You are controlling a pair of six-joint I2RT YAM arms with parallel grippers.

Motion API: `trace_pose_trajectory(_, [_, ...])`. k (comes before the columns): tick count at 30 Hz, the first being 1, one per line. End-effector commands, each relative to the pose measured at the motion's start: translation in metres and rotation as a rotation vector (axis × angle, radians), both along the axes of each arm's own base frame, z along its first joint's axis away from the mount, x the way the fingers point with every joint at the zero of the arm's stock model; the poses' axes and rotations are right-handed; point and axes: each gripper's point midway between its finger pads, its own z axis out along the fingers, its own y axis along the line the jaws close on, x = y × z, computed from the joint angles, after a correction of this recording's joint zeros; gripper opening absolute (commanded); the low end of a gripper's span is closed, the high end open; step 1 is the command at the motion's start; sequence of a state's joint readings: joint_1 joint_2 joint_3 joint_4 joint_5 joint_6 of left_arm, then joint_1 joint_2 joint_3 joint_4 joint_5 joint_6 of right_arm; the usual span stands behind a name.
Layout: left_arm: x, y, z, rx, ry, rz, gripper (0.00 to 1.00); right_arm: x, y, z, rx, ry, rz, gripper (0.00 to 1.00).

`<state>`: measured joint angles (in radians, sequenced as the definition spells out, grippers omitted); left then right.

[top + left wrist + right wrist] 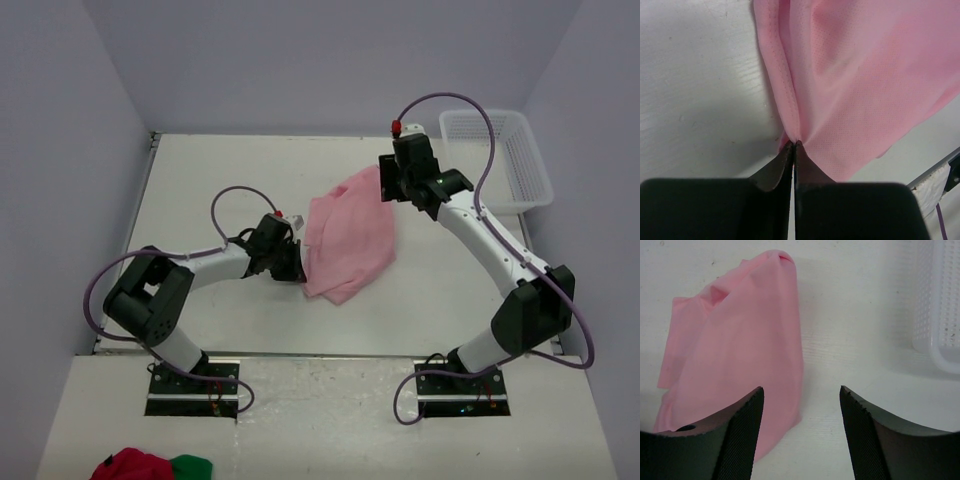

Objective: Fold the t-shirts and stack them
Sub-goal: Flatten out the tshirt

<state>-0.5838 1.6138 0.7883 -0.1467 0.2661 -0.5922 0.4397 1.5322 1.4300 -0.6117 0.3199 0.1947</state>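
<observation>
A crumpled light pink t-shirt (350, 235) lies in the middle of the white table (200, 190). My left gripper (302, 267) sits low at the shirt's near-left edge. In the left wrist view that gripper (794, 144) is shut on a pinched fold of the t-shirt (865, 75), with the cloth bunching up from the tips. My right gripper (388, 188) hovers at the shirt's far-right corner. From the right wrist, that gripper (801, 389) is open with nothing between its fingers; the t-shirt (740, 340) lies under its left finger.
A white mesh basket (500, 160) stands at the table's back right and shows in the right wrist view as the basket (940, 315). Red and green cloth (150, 465) lies on the lower surface in front of the left arm's base.
</observation>
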Motion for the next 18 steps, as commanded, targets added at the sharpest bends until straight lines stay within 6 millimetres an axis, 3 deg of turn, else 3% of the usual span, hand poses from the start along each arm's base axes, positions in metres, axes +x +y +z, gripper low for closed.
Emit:
trace_pose_trajectory(1, [0.005,-0.004,0.022,-0.033,-0.048,0.006,0.00,0.009,0.001,-0.011,0.028,0.014,-0.018,0.63])
trace_pose_trajectory(6, [0.006,0.010,0.058,-0.012,-0.134,0.040,0.00,0.034,-0.004,-0.041,0.019,0.106,-0.029,0.63])
trace_pose_trajectory(7, [0.008,0.012,0.070,-0.019,-0.166,0.047,0.00,0.038,0.003,-0.046,0.048,0.127,0.005,0.64])
trace_pose_trajectory(9, [0.006,0.014,0.078,-0.013,-0.172,0.050,0.00,0.053,0.009,-0.045,0.075,0.133,0.034,0.64])
trace_pose_trajectory(10, [0.006,0.015,0.080,-0.015,-0.174,0.050,0.00,0.059,0.012,-0.059,0.079,0.165,0.041,0.64])
trace_pose_trajectory(12, [0.006,0.015,0.089,-0.020,-0.183,0.049,0.00,0.072,0.020,-0.059,0.119,0.176,0.062,0.64])
trace_pose_trajectory(14, [0.005,0.015,0.094,-0.027,-0.190,0.050,0.00,0.081,0.026,-0.074,0.143,0.212,0.082,0.63])
trace_pose_trajectory(16, [0.006,0.016,0.094,-0.023,-0.194,0.050,0.00,0.092,0.031,-0.073,0.164,0.204,0.089,0.62])
trace_pose_trajectory(18, [0.006,0.016,0.095,-0.018,-0.195,0.046,0.00,0.099,0.038,-0.089,0.179,0.240,0.104,0.61])
